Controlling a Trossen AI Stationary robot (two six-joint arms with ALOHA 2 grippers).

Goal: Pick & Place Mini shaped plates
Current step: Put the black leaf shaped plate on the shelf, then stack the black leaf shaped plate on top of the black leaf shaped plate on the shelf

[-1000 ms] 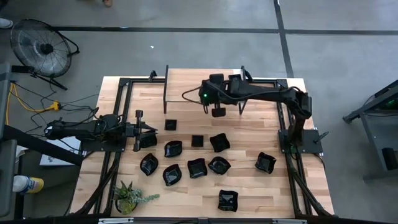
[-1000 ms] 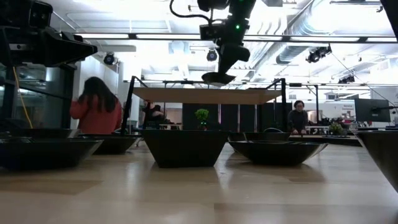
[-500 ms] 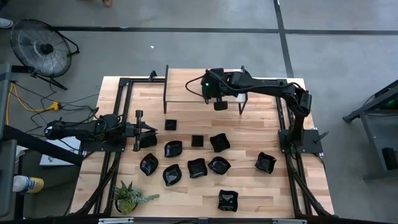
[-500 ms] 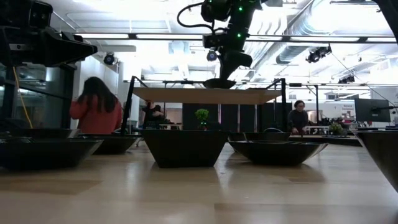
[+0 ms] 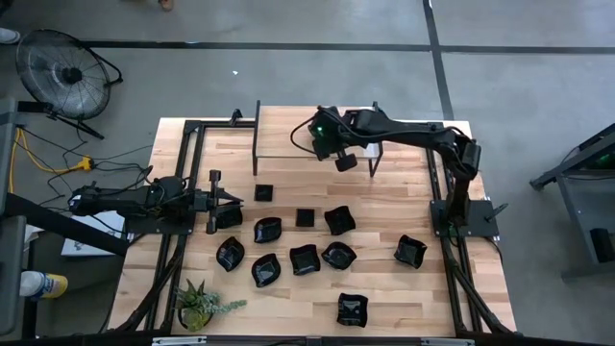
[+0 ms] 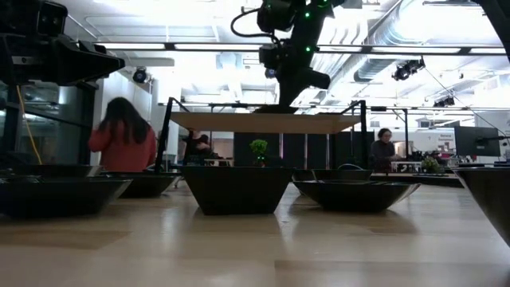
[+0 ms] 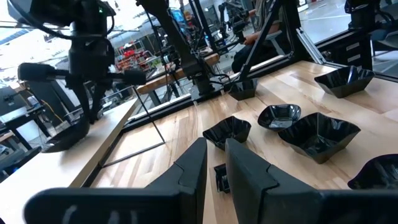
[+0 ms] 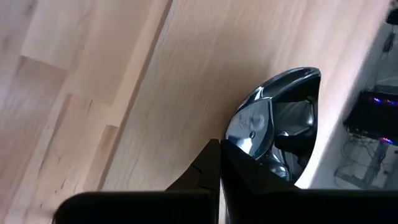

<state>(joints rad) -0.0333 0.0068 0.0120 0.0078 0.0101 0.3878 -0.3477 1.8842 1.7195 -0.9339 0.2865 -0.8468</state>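
My right gripper (image 5: 338,154) is shut on a small glossy black plate (image 5: 347,161) over the far middle part of a raised wooden shelf (image 5: 298,144). In the low view the gripper (image 6: 288,88) stands just above the shelf top (image 6: 263,121); whether the plate touches the wood, I cannot tell. Several other black plates (image 5: 305,258) lie flat on the table, two of them small squares (image 5: 264,192). My left gripper (image 5: 231,200) waits at the table's left, slightly open and level, beside a plate (image 5: 229,218). My right gripper pinches the black plate by its rim (image 8: 239,134) between its two fingers (image 8: 208,162). The dish (image 8: 277,118) juts out past the fingertips, close over the shelf's wood. In the low view the fingers come down at it from above.
The shelf stands on black legs (image 5: 373,165) at the table's far side. A green potted plant (image 5: 199,306) sits at the near left corner. The table's black frame rails (image 5: 183,163) run along both sides. People show in the room beyond (image 6: 123,135).
My right gripper has carried the plate toward the table's far edge and a little to the right, over the shelf, and lowered it until it is level with the shelf top. It has stayed shut on the plate.
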